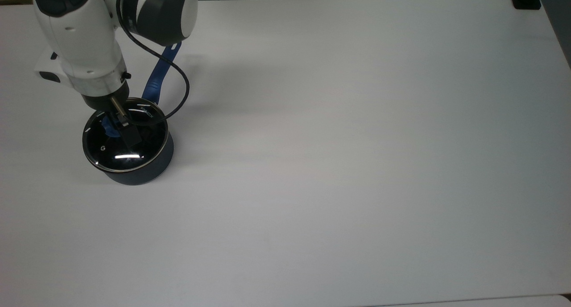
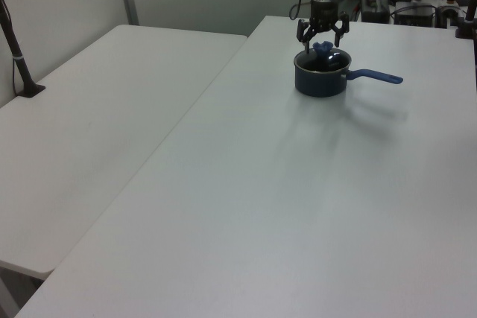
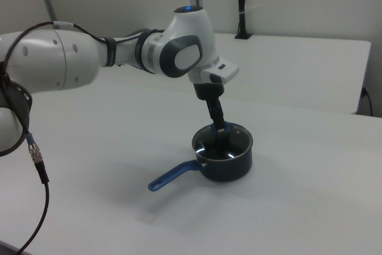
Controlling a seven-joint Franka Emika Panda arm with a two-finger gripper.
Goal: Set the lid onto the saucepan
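I see lid (image 1: 126, 139) seated on saucepan (image 2: 320, 80), far corner of worktop (image 1: 339, 155). End effector (image 2: 321, 33) above blue knob (image 2: 322, 48), fingers apart, seemingly clear of it. Risk: sideways drift clips knob, drags lid off rim.

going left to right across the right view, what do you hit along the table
Robot arm coming in from the right view's left → end of the saucepan's blue handle → saucepan with the lid seated on it, gripper just above → bare table.
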